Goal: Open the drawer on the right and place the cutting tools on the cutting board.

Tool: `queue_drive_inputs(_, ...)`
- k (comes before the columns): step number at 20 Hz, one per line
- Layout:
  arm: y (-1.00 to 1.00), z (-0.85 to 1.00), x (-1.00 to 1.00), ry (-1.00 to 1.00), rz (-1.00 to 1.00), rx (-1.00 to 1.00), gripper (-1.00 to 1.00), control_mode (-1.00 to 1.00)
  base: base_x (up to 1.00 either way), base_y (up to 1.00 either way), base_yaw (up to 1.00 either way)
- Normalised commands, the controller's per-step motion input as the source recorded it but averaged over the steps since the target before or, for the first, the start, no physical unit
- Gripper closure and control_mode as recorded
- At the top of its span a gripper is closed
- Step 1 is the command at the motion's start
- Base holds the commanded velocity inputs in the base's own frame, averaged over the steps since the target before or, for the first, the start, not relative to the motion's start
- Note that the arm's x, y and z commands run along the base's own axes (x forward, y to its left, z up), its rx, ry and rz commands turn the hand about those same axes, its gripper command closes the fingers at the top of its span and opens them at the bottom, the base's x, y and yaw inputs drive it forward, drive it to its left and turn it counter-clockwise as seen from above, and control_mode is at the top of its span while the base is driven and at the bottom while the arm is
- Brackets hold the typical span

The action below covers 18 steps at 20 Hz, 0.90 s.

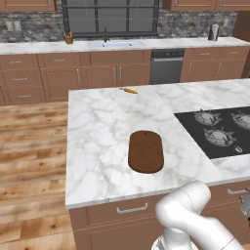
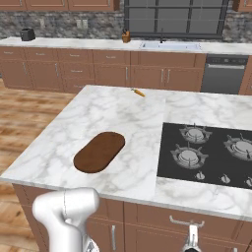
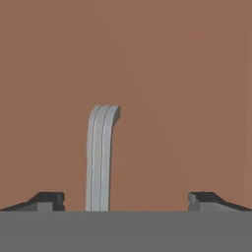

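Observation:
The dark brown cutting board (image 1: 145, 151) (image 2: 99, 151) lies on the island's marble top, near its front edge. My gripper (image 3: 125, 199) (image 2: 192, 239) is low in front of the island's right-hand cabinet face, and it is open. Close ahead stands a shut reddish-brown drawer front (image 3: 172, 98) (image 2: 211, 216). Its curved silver handle (image 3: 101, 157) (image 2: 189, 222) rises between my fingertips, nearer the left one, and the fingers do not touch it. The drawer's inside and the cutting tools are hidden.
A small orange carrot (image 1: 129, 90) (image 2: 139, 92) lies at the island's far edge. A black gas cooktop (image 1: 219, 129) (image 2: 206, 152) fills the island's right part. Another drawer front with a silver handle (image 1: 132, 209) sits below the board. Wood floor lies to the left.

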Motion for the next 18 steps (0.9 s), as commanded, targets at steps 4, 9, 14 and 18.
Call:
queue_drive_inputs(4, 0.27, 0.1, 0.07, 0.0, -0.06, -0.09, -1.0, -1.0, 0.0, 0.0, 0.0)
queue_drive_inputs(9, 0.34, 0.24, 0.36, 0.09, -0.09, -0.13, 1.0, -1.0, 0.0, 0.0, 0.0)
queue_drive_inputs(14, 0.05, 0.21, 0.49, 0.17, -0.05, -0.1, 1.0, -1.0, 0.0, 0.0, 0.0)
queue_drive_inputs(18, -0.01, 0.0, 0.21, 0.15, -0.01, -0.01, 1.0, -1.0, 0.0, 0.0, 0.0)
